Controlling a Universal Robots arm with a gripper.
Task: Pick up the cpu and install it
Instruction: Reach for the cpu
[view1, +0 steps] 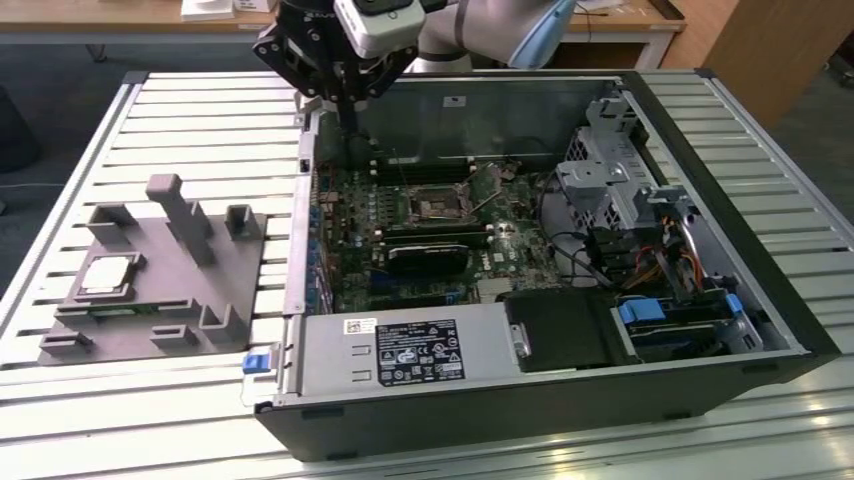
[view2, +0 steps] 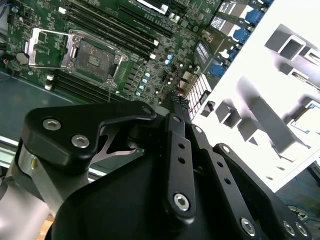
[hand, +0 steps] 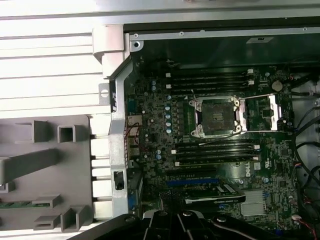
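The cpu (view1: 107, 277), a small silvery square chip, lies flat in a recess of the grey holder block (view1: 160, 300) on the exterior view's left, outside the computer case. My gripper (view1: 351, 128) hangs over the case's far corner on that same side, well away from the cpu, its fingers (view2: 176, 102) together with nothing between them. The motherboard socket (view1: 438, 205) is bare, with its metal load plate (hand: 260, 112) swung open beside it. The socket also appears in both wrist views (view2: 95, 60) (hand: 217, 116).
The open black computer case (view1: 747, 250) lies on a slatted metal table (view1: 200, 120). Inside are memory slots (hand: 215, 150), a black card (view1: 427, 255), a drive cage (view1: 614, 180), cables (view1: 667, 260) and the power supply (view1: 400, 350). Upright posts (view1: 180, 215) rise from the holder block.
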